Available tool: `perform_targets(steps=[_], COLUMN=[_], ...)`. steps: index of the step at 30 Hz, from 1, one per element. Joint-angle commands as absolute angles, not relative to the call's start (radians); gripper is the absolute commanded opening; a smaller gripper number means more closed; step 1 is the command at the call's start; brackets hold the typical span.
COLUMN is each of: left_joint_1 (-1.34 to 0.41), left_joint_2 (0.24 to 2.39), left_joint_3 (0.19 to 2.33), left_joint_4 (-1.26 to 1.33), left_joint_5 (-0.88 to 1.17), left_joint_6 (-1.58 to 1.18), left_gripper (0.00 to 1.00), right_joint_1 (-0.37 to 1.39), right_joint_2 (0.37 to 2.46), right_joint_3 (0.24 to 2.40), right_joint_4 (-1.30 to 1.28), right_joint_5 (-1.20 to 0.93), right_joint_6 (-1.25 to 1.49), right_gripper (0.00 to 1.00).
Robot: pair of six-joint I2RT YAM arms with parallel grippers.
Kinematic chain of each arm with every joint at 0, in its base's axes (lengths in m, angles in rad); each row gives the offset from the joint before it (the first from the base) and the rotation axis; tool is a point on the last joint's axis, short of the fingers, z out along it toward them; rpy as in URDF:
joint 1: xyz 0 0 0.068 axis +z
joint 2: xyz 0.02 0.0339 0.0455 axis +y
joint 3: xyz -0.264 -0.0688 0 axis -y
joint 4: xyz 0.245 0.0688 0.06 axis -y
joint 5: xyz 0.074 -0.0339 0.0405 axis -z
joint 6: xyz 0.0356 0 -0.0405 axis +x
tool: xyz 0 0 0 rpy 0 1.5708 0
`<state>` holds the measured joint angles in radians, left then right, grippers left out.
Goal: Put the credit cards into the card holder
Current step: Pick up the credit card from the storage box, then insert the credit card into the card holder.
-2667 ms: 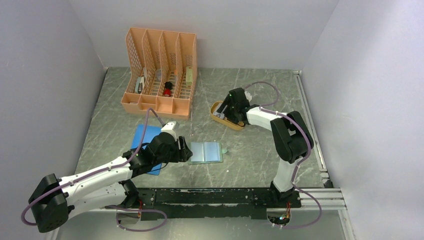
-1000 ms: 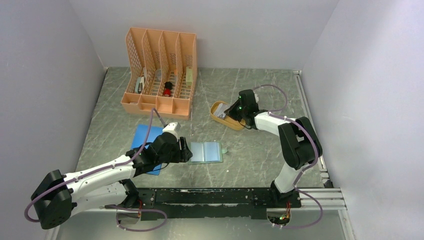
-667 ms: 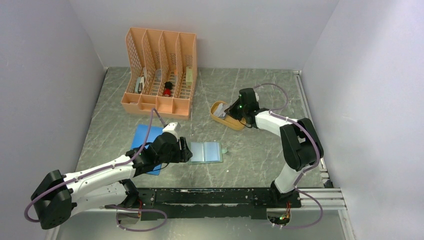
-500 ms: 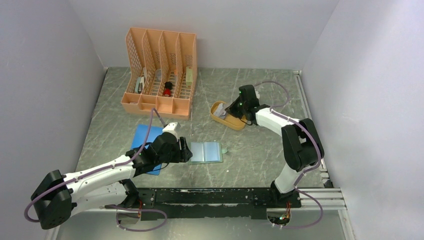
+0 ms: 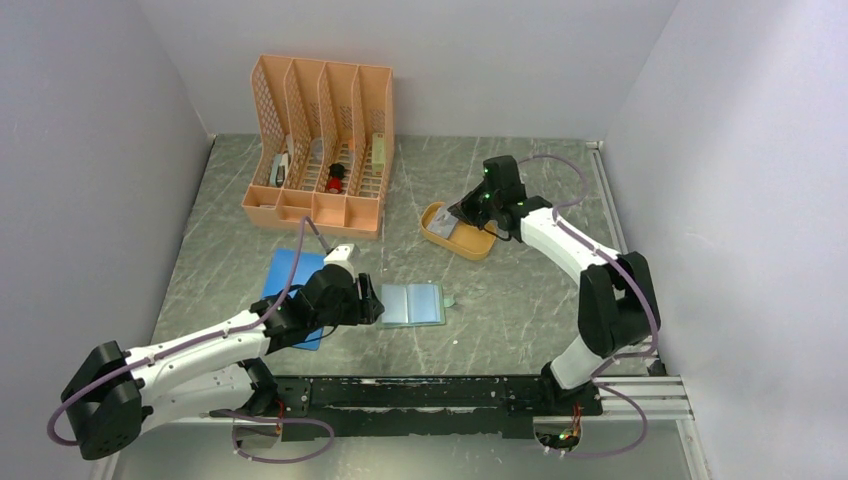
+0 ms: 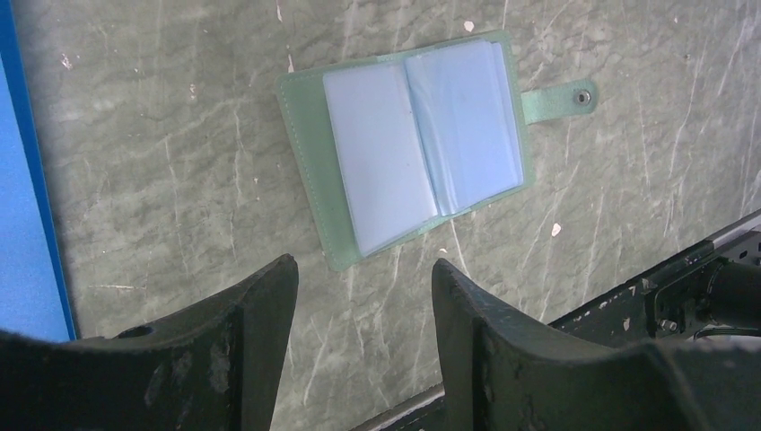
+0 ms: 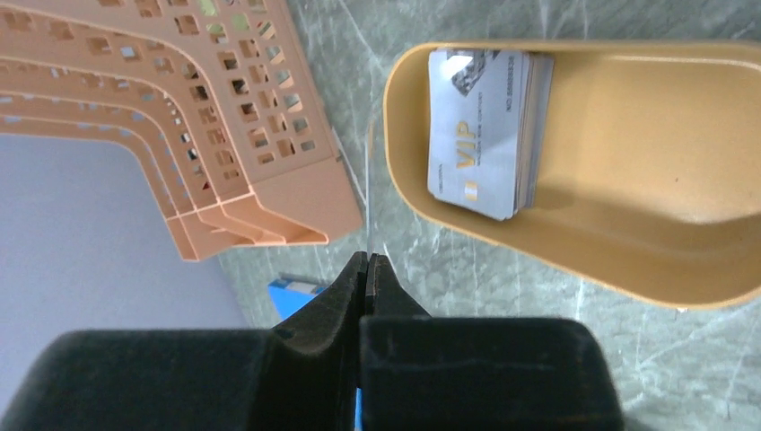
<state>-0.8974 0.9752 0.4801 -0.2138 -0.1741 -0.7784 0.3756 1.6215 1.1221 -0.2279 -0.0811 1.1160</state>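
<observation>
The top of the credit cards (image 7: 480, 135) reads "VIP" in gold beside a gold chip; the finer print is too small to read. The stack lies in the mustard tray (image 7: 628, 260), near the orange file rack (image 7: 179, 108). The right end effector (image 7: 368, 260) is closed just outside the tray rim, pinching what appears to be a single card (image 7: 368, 180) seen edge-on. The card holder (image 6: 413, 148) lies open on the bench (image 6: 179, 135), snap tab out. The left end effector (image 6: 363, 269) hovers beside it, spread and empty.
</observation>
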Motion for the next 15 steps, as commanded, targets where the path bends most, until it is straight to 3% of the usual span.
perform_targets(steps=[1,8,15], left_joint_1=[-0.89,-0.891,-0.891], left_joint_2=[0.95,0.925,0.944], left_joint_3=[0.523,0.508,0.475], left_joint_4=[-0.219,-0.213,-0.13], left_joint_5=[-0.199,-0.193,-0.162], left_joint_6=[-0.769,-0.763,-0.76], left_gripper=[0.62,0.62,0.62], right_joint_1=[0.37,0.406,0.633], right_joint_2=[1.547,1.349,1.189], right_joint_3=[1.136,0.983,0.765], right_joint_4=[-0.275,-0.185,-0.189], right_joint_5=[-0.153,-0.384,-0.353], right_joint_6=[1.119,0.858,0.621], right_gripper=[0.0,0.0,0.0])
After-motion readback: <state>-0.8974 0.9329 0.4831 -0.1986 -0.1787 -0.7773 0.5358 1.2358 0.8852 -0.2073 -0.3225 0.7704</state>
